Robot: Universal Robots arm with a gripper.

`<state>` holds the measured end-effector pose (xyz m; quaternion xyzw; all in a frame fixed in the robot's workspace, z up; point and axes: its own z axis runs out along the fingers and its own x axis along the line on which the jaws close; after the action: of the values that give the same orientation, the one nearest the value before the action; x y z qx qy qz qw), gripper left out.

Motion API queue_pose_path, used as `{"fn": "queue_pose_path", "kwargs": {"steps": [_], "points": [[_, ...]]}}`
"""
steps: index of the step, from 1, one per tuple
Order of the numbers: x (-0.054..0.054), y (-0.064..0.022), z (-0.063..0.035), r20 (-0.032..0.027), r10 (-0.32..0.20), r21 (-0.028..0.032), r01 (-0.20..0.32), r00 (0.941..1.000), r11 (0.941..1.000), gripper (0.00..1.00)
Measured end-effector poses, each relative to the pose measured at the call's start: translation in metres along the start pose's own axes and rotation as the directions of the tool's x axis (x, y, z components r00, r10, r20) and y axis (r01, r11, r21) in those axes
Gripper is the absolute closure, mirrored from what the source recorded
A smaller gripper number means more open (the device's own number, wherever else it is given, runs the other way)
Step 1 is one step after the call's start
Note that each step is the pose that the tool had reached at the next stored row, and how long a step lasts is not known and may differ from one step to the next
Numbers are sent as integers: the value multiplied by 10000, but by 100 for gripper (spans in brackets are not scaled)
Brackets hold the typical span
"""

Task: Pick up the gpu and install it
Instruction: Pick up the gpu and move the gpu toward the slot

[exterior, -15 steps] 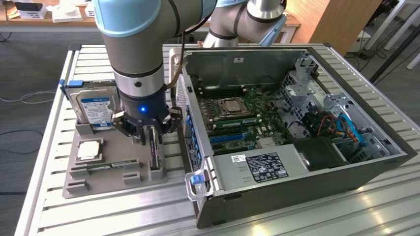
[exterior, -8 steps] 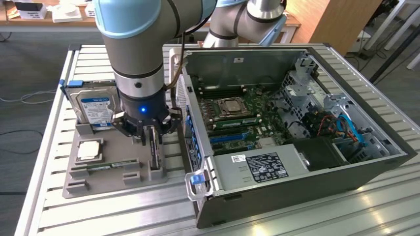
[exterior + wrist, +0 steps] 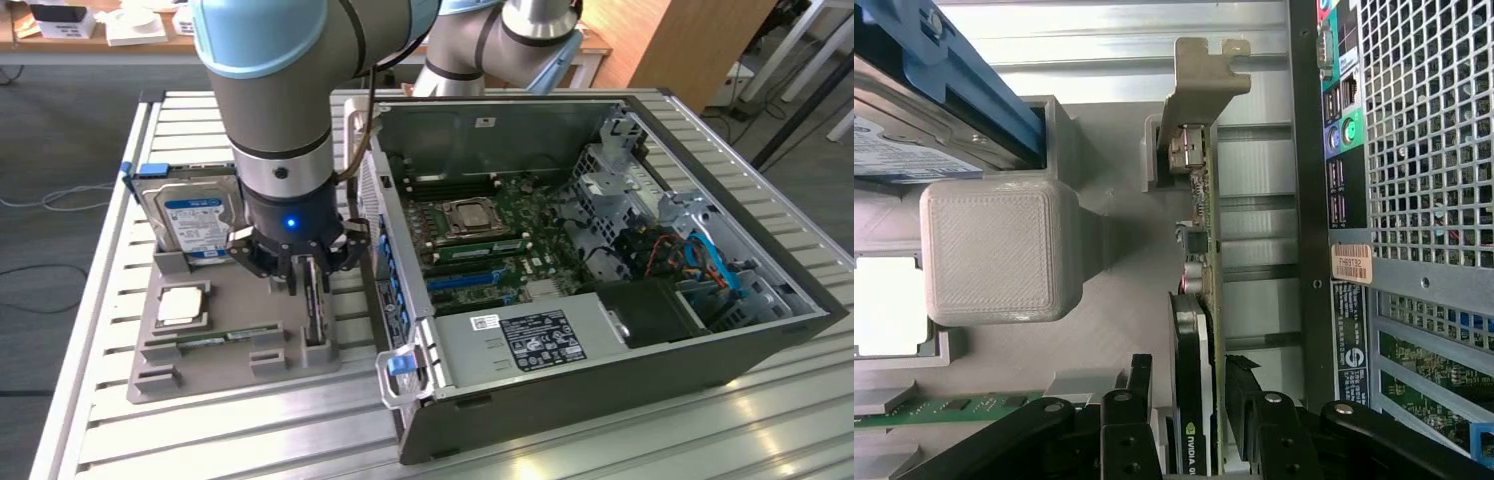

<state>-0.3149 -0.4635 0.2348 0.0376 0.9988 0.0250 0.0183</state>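
I see hand (image 3: 314, 285) apart, astride gpu (image 3: 316, 325) | gpu upright in grey holder (image 3: 214, 375), just beside computer case (image 3: 601, 390)

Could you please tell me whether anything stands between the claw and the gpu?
Nothing visible does. The open claw straddles the gpu, which stands on edge in the grey holder, with one finger on each side of the card.
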Motion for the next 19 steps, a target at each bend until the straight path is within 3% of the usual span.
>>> {"fn": "queue_pose_path", "kwargs": {"steps": [19], "points": [[3, 5, 36, -1, 0, 0, 0, 10000, 10000, 57]]}}
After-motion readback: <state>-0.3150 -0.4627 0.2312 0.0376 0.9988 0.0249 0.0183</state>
